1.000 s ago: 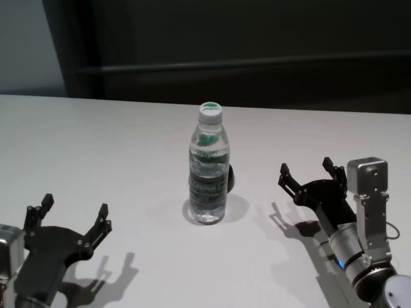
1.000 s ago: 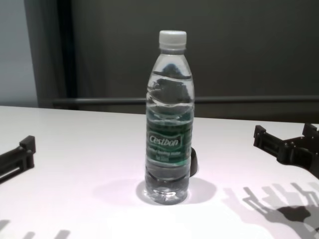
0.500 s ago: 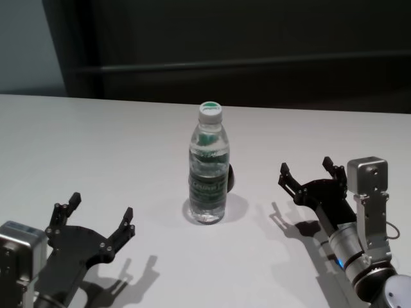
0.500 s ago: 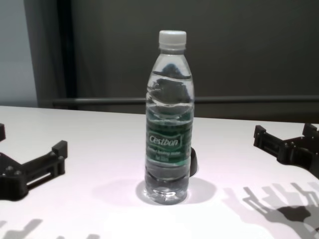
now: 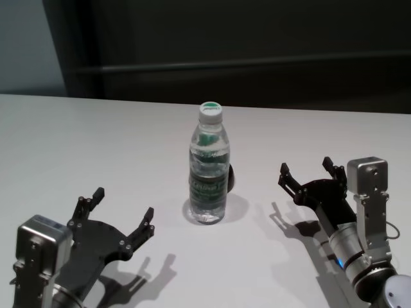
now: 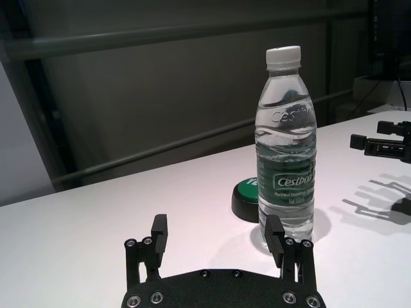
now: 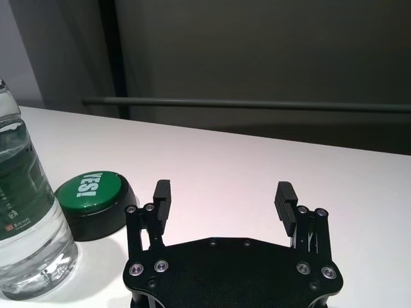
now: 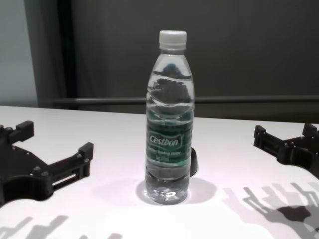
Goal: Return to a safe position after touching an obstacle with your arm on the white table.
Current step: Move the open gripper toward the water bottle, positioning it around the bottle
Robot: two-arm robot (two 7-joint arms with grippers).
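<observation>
Because it stands upright on a small base near the middle of the table (image 5: 96, 135), the bottle (image 5: 208, 176) looks like the kind of thing a light sideways nudge could tip: it is tall and narrow, with a white cap (image 5: 209, 111) on top and a green label (image 8: 169, 144) round its waist. It appears nearly full of water, so I judge it fairly heavy for its size and steadier low down than high up, while its clear plastic wall is probably thin, smooth and a little slippery, giving under a hard squeeze. If it had to be held, the labelled waist or the ribbed part just below would be the sensible place, with the jaws either side; for a mere touch by an arm, low on the body is safer than near the cap. Just behind it and slightly to the right sits a green button (image 7: 96, 202) in a dark base, close to the bottle's foot. The left gripper (image 5: 122, 216) hangs near and to the left of the bottle, fingers spread wide and holding nothing, clear of the plastic. The right gripper (image 5: 307, 171) rests well apart to the right, also spread and holding nothing.
</observation>
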